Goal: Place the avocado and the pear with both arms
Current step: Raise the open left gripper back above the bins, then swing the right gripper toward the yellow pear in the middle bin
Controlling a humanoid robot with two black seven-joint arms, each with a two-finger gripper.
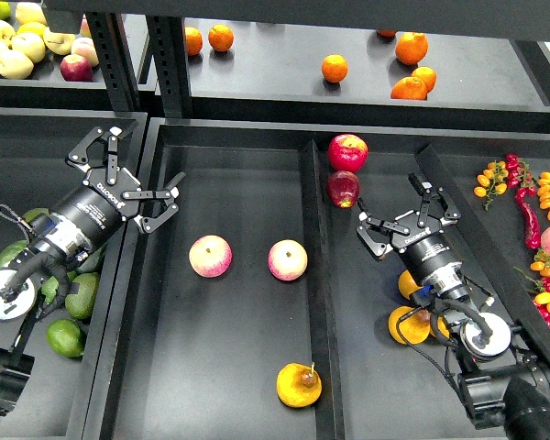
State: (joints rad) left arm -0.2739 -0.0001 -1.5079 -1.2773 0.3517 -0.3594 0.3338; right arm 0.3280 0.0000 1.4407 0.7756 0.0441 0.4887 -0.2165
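The pear (299, 385), yellow-orange with a short stem and a brown blotch, lies at the front of the middle tray (238, 183). A glossy bright-green egg-shaped fruit (64, 337), apparently the avocado, lies in the left bin beside longer, darker avocados (81, 295). My left gripper (133, 179) is open and empty over the rim between the left bin and the middle tray, well above and behind the avocado. My right gripper (408, 220) is open and empty in the right compartment, far from the pear.
Two pink-red apples (210, 256) (288, 260) lie mid-tray. Two red apples (347, 152) and pears (409, 323) under my right arm share the right compartment. A divider (313, 275) splits the tray. Oranges and pale apples sit on the back shelf; peppers lie far right.
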